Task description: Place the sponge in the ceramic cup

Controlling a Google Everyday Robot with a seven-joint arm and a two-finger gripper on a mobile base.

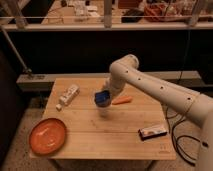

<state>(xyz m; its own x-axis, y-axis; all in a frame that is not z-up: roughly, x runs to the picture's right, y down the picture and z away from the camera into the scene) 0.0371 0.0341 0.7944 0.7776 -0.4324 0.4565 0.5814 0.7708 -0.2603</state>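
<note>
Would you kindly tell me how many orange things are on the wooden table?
2. The orange plate sits at the table's front-left corner; the slim orange carrot-like piece lies mid-table, just right of the gripper, which holds the blue sponge. None appears hidden.

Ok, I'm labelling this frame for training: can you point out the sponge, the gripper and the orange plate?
sponge (102, 100): camera view, its blue front face.
gripper (102, 95): camera view, where it clasps the sponge's top.
orange plate (47, 136): camera view, its bare centre.

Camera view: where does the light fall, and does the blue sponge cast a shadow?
In the camera view, light falls from above on the table; the background is dim; the gripper, holding the sponge over mid-table, throws a soft shadow beneath.
</note>
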